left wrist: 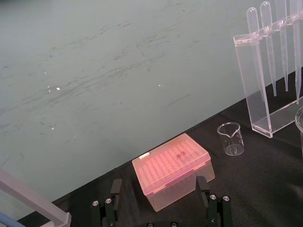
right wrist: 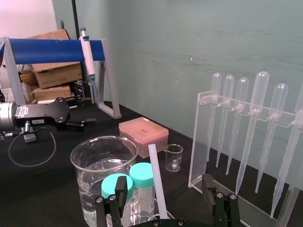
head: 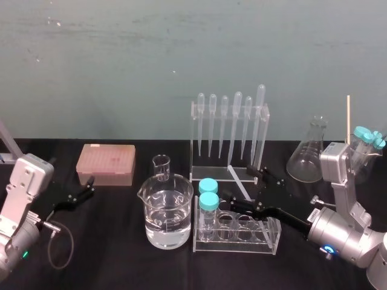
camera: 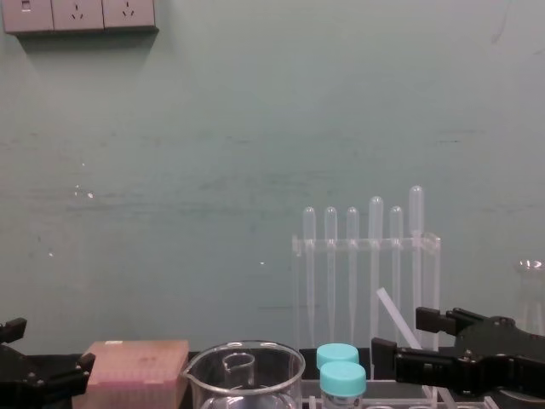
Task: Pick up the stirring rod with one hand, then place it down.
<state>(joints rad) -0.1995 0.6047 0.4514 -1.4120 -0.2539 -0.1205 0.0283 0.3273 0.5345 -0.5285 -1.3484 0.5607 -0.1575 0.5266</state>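
the stirring rod (head: 243, 181) slants by the pipette rack (head: 230, 133) near the surface's (head: 121, 241) back edge, unclamped between the spread fingers of the right tool (right wrist: 161, 187). grasp, lift and set-down look outstanding. the left tool (left wrist: 158, 182) idles, spread, at the left edge.

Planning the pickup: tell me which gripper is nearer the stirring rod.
Right. The right gripper straddles the stirring rod at the pipette rack; the left gripper sits far off beside the pink box.

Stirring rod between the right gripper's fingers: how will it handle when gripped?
Probably stiff: the stirring rod looks straight, no sag. Likely slippery and roll-prone: smooth and thin between the open right gripper fingers. Possibly brittle if glass; cannot tell.
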